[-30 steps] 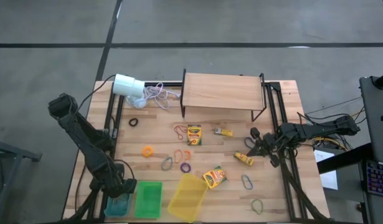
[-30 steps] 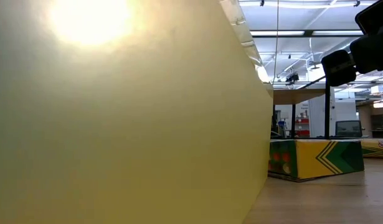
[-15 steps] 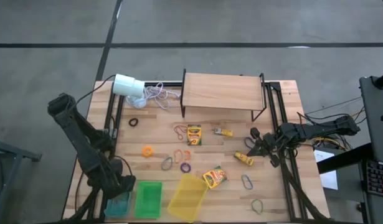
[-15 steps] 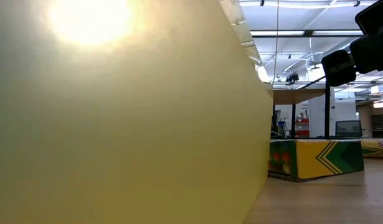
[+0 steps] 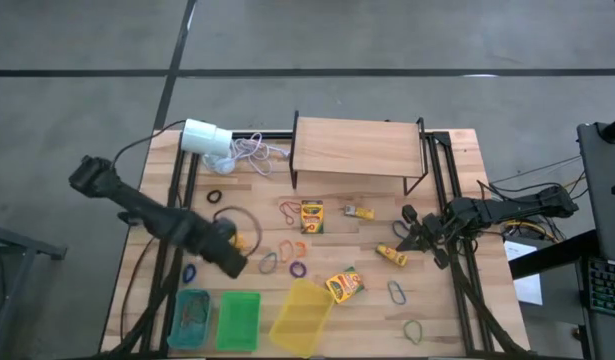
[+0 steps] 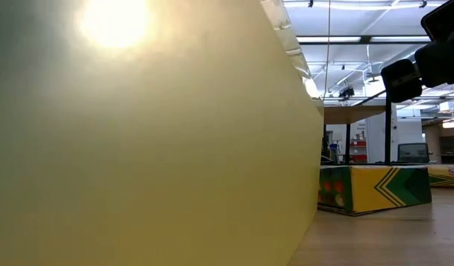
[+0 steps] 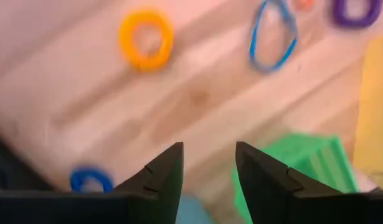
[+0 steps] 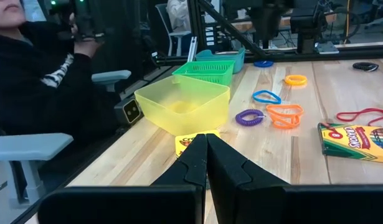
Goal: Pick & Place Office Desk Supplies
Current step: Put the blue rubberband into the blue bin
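Left gripper (image 7: pixel 207 163) is seen parted and empty in its wrist view, hung over bare wood between the bins and the scattered bands. Orange rubber-band loop (image 7: pixel 146 38) lies ahead of the fingers, flat on the table, with a blue loop (image 7: pixel 273 33) near it and a small blue ring (image 7: pixel 90 180) close beside one finger. From above, the left gripper (image 5: pixel 223 250) is placed just beside the orange loop (image 5: pixel 237 241), above the teal bin (image 5: pixel 191 318) and green bin (image 5: pixel 238 319).

Step judged: reach for a band. One finger is best set inside the loop, the other outside, pressed down to the wood before closing; thin bands slip under a shallow pinch.

Right gripper (image 8: pixel 207 163) is clamped shut on nothing, parked by the small yellow tube and a dark blue band.
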You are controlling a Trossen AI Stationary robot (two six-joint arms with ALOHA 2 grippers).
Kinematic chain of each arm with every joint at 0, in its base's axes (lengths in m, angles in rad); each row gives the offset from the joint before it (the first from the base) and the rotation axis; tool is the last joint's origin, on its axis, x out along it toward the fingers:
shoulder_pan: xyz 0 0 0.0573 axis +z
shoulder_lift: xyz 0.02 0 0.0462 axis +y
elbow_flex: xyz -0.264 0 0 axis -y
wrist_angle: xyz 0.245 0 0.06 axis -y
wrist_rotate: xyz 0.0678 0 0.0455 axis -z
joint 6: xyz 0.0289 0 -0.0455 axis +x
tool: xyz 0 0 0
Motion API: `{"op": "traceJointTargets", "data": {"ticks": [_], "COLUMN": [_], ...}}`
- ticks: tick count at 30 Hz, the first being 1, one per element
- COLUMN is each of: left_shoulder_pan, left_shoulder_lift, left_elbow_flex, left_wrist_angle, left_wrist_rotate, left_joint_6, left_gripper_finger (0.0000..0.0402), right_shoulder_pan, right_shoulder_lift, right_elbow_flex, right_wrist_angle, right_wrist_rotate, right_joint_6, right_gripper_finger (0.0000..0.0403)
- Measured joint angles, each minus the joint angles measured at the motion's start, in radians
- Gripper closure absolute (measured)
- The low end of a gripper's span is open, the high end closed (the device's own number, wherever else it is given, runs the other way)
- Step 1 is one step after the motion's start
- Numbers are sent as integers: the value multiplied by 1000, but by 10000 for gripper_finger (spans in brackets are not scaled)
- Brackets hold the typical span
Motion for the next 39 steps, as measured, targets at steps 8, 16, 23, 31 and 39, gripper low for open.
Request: {"op": "traceJointTargets", "data": {"ticks": [8,16,23,31,39], "left_shoulder_pan": [273,328,325,315,306], "left_shoulder_lift": [0,143,310,384,399], "left_elbow_flex": [-64,-99,-95,-95,-97], "left_wrist_angle": [237,383,467,503,536], "left_wrist_rotate": [53,59,141,163,135], "left_joint_6": [431,555,581,608,638], "left_gripper_finger": [250,250,251,251,251], "right_shoulder_pan": [0,0,0,0,0], "right_shoulder_lift": [0,1,1,1,2], "right_elbow_flex": [0,0,0,0,0], "right_wrist_angle": [0,0,0,0,0], "right_wrist_rotate": [0,0,0,0,0], "right_joint_6": [0,0,0,0,0], "right_gripper_finger": [394,394,394,394,394]}}
